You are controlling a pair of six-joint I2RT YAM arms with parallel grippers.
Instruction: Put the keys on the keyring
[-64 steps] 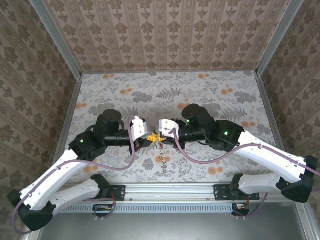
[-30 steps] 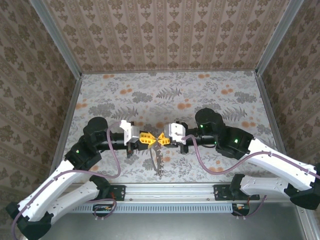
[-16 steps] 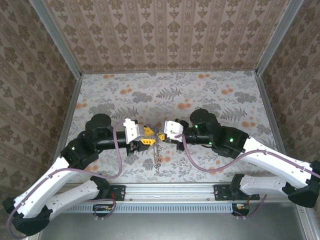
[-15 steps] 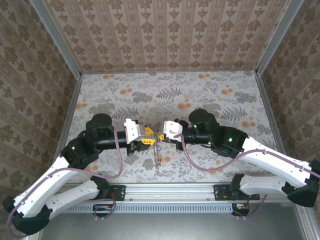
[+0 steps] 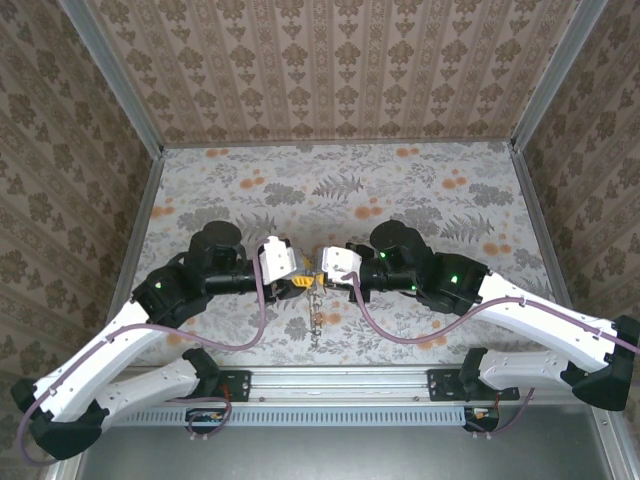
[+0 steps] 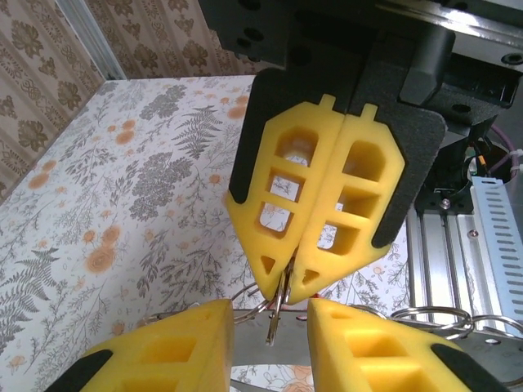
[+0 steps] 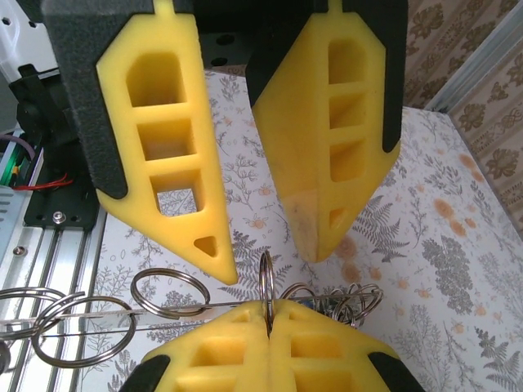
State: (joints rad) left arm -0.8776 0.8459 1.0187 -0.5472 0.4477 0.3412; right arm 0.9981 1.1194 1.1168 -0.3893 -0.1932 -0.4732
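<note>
The keyring point(image 7: 265, 273) is a thin metal ring standing on edge, pinched by my right gripper point(image 7: 268, 314), which is shut on it. My left gripper point(image 6: 270, 317) faces it tip to tip and is open, one yellow finger point(image 7: 192, 204) on each side of the ring without touching it. In the left wrist view the right gripper point(image 6: 282, 286) holds the keyring point(image 6: 276, 314) just above the gap. From above, both grippers meet over the table's near middle, left gripper point(image 5: 302, 283), right gripper point(image 5: 319, 270), with a short chain point(image 5: 313, 318) hanging below. I cannot make out the keys.
Several loose metal rings point(image 7: 167, 292) hang beside the held one, with a cluster point(image 7: 347, 300) on the other side. The flowered table point(image 5: 340, 190) lies below. A metal rail point(image 5: 340, 380) runs along the near edge. Patterned walls close in the sides and back.
My left gripper has opened from shut. Both wrists have hardly moved, still tip to tip, with the chain still hanging under them.
</note>
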